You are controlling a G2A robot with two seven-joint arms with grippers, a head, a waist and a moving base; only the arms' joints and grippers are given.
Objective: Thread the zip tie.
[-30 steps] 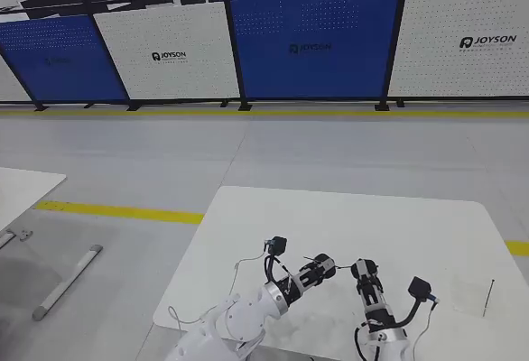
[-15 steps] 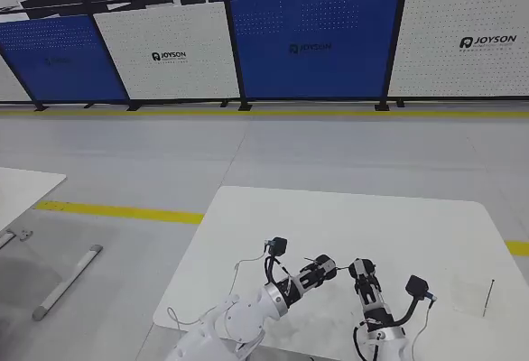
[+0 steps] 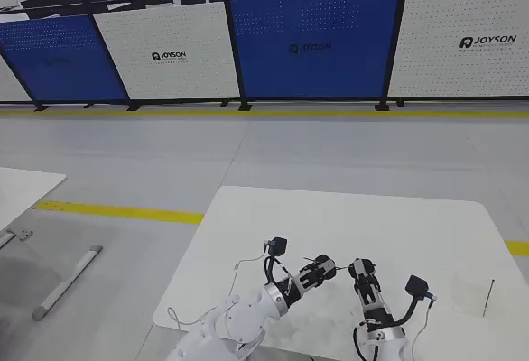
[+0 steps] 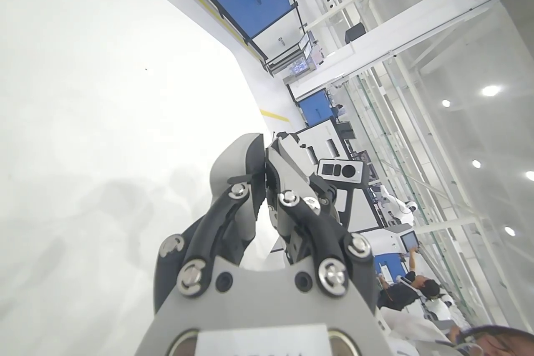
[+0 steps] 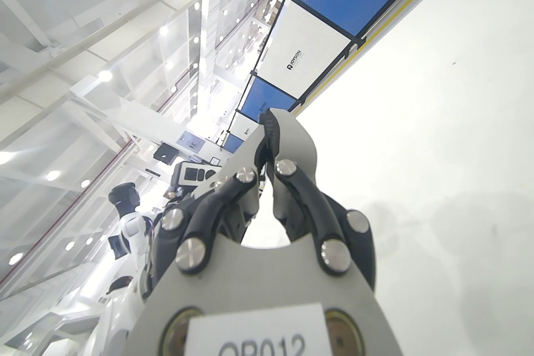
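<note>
The black zip tie (image 4: 245, 178) is a thin strip pinched between the closed fingers of the left gripper (image 4: 265, 154), over the white table (image 3: 337, 217) near the middle of its near edge. The right gripper (image 5: 269, 136), just beside it, has its fingers pressed together; I cannot tell whether they clamp the tie.

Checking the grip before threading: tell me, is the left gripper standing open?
No, the left gripper has its fingers pressed together, pinching a thin black zip tie that sticks out at one side.
</note>
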